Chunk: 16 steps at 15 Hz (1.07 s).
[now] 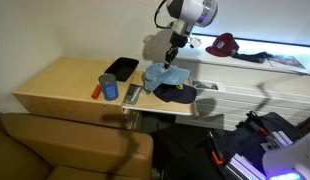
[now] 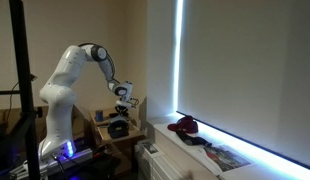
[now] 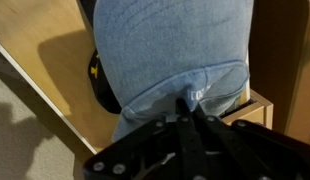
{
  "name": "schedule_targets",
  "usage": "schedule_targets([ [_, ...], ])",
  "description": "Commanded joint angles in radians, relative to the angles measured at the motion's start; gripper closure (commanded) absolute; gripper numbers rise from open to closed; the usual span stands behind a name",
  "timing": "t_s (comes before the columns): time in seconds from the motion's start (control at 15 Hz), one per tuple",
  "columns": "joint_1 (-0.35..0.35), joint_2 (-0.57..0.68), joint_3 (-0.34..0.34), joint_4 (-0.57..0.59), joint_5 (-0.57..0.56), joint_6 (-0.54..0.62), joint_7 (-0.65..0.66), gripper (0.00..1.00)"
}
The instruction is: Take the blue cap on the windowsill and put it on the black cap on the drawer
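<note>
**Wrist view: blue cap pinched, hanging over the black one**

The Robotiq gripper (image 3: 187, 108) has its dark fingers pressed together on a fold of the soft, pale grey-blue baseball cap (image 3: 180, 45). The cap's cloth fills the frame from the centre up to twelve o'clock. At nine o'clock of that cloth a sliver of the black, curved-brim baseball cap (image 3: 98, 82) shows. It lies on the flat light-wood top of the long low drawer (image 3: 40, 65).

In an exterior view the blue cap hangs from the gripper, with the black cap at about four o'clock just beneath it. Whether the two already touch is hard to tell from these views. The long white windowsill (image 1: 257, 60), off at two o'clock, carries a maroon cap (image 1: 225, 44).

The fetching looks done: the blue cap is off the ledge and over the drawer. What is left, as I judge it, is to settle it squarely on the black cap and let go.
</note>
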Motion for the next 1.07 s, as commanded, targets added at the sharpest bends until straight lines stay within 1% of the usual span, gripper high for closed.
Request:
schedule_targets([
  [0.0,-0.032,0.041,0.025,0.077,0.006,-0.093,0.024,0.99],
  [0.13,-0.026,0.051,0.016,0.097,-0.011,-0.116,0.036,0.98],
  [0.33,-0.030,0.067,0.014,0.121,-0.031,-0.150,0.009,0.99],
  [0.4,-0.031,0.072,0.012,0.130,-0.041,-0.171,0.003,0.96],
  [0.47,-0.029,0.075,0.007,0.138,-0.064,-0.192,-0.005,0.92],
  [0.53,-0.024,0.077,0.001,0.143,-0.087,-0.199,-0.007,0.69],
  [0.67,-0.004,0.078,-0.030,0.158,-0.181,-0.250,0.027,0.64],
  [0.73,-0.066,-0.037,-0.029,-0.038,-0.164,-0.206,-0.070,0.58],
  [0.8,-0.070,-0.031,-0.039,-0.050,-0.178,-0.202,-0.078,0.89],
  [0.87,-0.076,-0.032,-0.054,-0.074,-0.195,-0.199,-0.105,0.90],
  [0.93,-0.082,-0.022,-0.069,-0.089,-0.207,-0.190,-0.121,0.47],
  [1.0,-0.088,-0.024,-0.087,-0.099,-0.225,-0.191,-0.125,0.50],
])
